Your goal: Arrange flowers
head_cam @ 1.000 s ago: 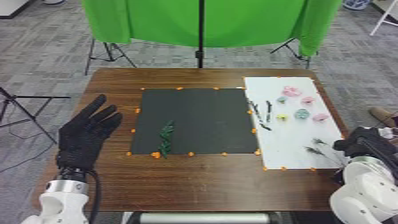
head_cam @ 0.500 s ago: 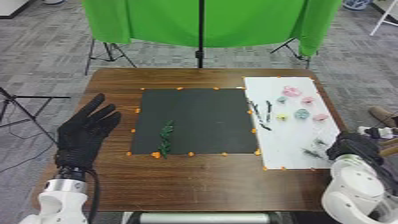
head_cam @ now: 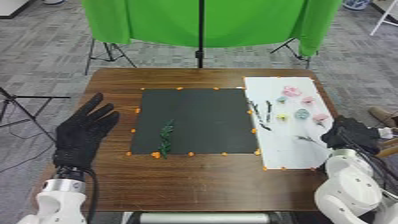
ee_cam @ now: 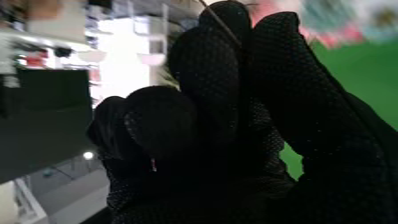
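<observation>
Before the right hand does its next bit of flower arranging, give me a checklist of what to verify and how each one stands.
1. Green leafy sprig lying on the dark sheet: ok.
2. Left hand off the dark sheet: ok, open at its left.
3. Yellow flower available on the white sheet: ok.
4. A flower placed on the dark sheet: not ok, none there.
5. Right hand over the dark sheet: not ok, at the white sheet's right edge.
6. Thin stem firmly held by the right hand: ok.
</observation>
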Controlling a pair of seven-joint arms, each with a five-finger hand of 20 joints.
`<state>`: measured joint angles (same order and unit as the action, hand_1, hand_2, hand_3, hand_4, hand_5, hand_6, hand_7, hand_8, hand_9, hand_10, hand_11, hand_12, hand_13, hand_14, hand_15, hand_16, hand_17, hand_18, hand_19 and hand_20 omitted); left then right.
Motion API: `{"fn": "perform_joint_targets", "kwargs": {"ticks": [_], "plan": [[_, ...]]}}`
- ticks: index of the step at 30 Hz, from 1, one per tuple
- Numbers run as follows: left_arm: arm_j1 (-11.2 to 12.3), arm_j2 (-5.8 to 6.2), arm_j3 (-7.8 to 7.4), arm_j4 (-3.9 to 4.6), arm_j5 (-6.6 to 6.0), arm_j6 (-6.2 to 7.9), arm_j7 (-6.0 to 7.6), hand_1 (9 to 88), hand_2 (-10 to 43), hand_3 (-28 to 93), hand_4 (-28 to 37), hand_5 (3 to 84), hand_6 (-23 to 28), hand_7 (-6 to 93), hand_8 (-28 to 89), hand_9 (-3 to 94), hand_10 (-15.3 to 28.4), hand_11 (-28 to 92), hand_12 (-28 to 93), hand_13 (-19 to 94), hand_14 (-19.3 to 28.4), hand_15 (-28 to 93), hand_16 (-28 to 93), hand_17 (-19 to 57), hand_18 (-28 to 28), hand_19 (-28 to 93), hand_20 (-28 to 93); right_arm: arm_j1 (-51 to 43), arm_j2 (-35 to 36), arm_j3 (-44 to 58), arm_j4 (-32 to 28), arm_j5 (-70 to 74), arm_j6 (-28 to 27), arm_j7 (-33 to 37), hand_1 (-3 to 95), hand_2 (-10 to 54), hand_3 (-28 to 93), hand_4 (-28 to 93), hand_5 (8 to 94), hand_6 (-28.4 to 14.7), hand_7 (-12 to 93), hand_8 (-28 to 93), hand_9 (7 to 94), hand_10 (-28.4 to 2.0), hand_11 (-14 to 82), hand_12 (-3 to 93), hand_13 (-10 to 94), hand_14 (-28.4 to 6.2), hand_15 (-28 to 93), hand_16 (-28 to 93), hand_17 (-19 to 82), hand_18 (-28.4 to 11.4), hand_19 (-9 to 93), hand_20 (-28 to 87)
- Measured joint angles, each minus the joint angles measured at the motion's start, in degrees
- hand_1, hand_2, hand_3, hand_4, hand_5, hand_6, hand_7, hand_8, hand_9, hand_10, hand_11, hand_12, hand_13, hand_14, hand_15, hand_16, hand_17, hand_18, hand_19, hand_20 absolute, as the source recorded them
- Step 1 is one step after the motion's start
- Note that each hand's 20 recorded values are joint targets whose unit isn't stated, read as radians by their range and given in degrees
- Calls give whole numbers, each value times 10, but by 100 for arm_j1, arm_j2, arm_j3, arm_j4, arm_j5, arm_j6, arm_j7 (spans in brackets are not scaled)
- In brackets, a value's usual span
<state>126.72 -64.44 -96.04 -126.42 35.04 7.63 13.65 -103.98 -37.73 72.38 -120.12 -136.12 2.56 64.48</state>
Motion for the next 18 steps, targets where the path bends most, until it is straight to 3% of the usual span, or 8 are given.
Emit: {"fn": "perform_joint_targets", "kwargs": {"ticks": [5, 8, 13, 18], "plan": [[40, 0, -69, -41, -2, 16, 7, 262, 76, 799, -199, 400, 99, 132, -97, 373, 205, 255, 112, 272, 275, 536, -83, -85, 281, 579, 40, 701, -174, -531, -302, 61, -11, -375, 531, -95, 738, -283, 905, -20, 198, 77, 864, -126, 503, 221, 759, -122, 791, 176, 414, -255, 932, 677], [77, 45, -53, -59, -21, 61, 110, 262, 76, 798, -200, 398, 98, 133, -96, 373, 206, 255, 112, 272, 275, 536, -83, -85, 281, 578, 40, 1412, -392, -1208, -273, 308, -46, -736, 530, -95, 739, -283, 907, -23, 197, 81, 865, -126, 507, 219, 761, -123, 793, 177, 417, -257, 932, 681], [106, 124, -45, -67, -24, 84, 194, 260, 75, 800, -199, 398, 98, 133, -97, 374, 206, 254, 112, 272, 275, 537, -83, -85, 281, 579, 40, 2523, -959, -2353, 64, 662, -210, -1140, 525, -95, 737, -282, 909, -22, 200, 88, 865, -126, 517, 220, 762, -124, 798, 178, 418, -255, 932, 686], [96, 108, -61, -71, -14, 82, 120, 260, 75, 800, -200, 397, 97, 134, -97, 373, 207, 253, 112, 272, 274, 536, -84, -85, 281, 579, 40, 3375, -1656, -3381, 636, 562, -351, -1199, 517, -95, 725, -275, 916, -22, 203, 89, 868, -129, 528, 221, 765, -127, 805, 179, 423, -253, 932, 692]]}}
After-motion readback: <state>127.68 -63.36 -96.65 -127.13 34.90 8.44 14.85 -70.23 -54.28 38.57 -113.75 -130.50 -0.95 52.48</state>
